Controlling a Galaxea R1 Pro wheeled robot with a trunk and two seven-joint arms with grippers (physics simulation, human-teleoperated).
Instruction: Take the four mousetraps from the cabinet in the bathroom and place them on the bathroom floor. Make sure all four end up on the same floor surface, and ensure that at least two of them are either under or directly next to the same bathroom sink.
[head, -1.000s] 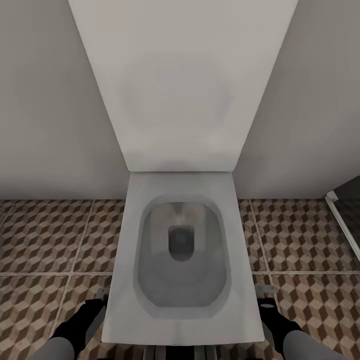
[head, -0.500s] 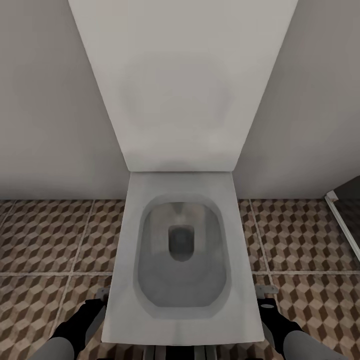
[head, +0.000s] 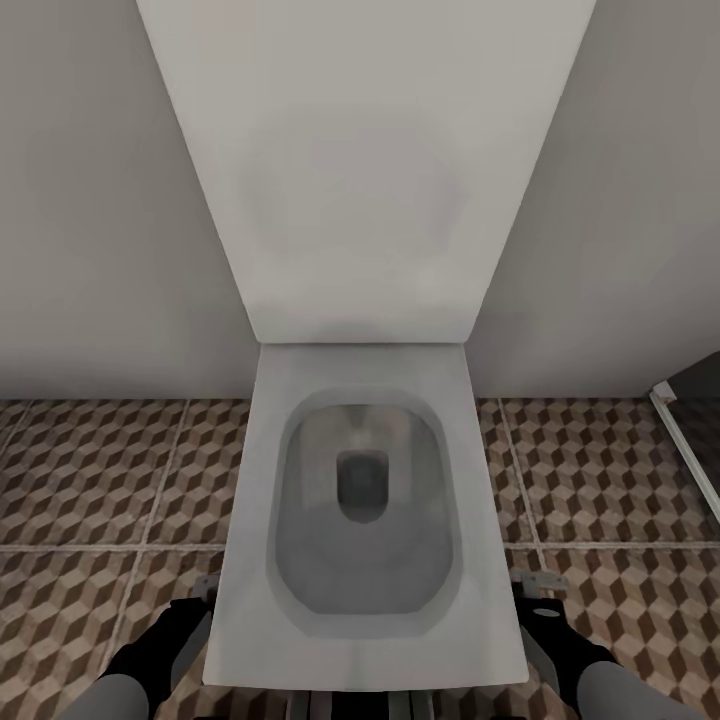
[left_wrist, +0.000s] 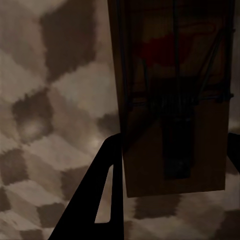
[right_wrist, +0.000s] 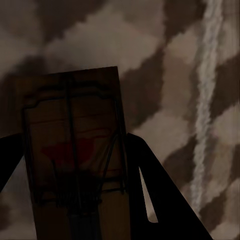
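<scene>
Down at the left gripper (left_wrist: 172, 165), the two dark fingers (left_wrist: 102, 200) are clamped on either side of a flat rectangular brown wooden mousetrap (left_wrist: 172, 100), its dark wire spring and bar across the board and a red mark printed near the far end. The board juts out past the fingertips, over the bathroom floor of brown, beige and cream cube-patterned tiles (left_wrist: 50, 100), blurred and dim here; whether the trap touches the tiles I cannot tell.

Over to the right gripper (right_wrist: 75, 185), and it's the same story: black fingers (right_wrist: 155, 195) closed against both long edges of a second brown wooden mousetrap (right_wrist: 75, 150), wire frame and red print showing on its face. Cube-patterned tiles lie behind it, with a pale grout line (right_wrist: 207, 100) running off to one side.

Pulling back to the head view, the left gripper (head: 200, 590) sits low beside one flank of a white rectangular toilet (head: 365, 520), the right gripper (head: 535, 590) beside the other flank, each at the end of a black and grey arm. The toilet's bowl is open, its white lid (head: 365, 170) raised against a grey wall (head: 90, 200). Patterned bathroom floor (head: 100, 480) spreads out on both sides, and a white frame edge (head: 680, 440) cuts in on the robot's right.
</scene>
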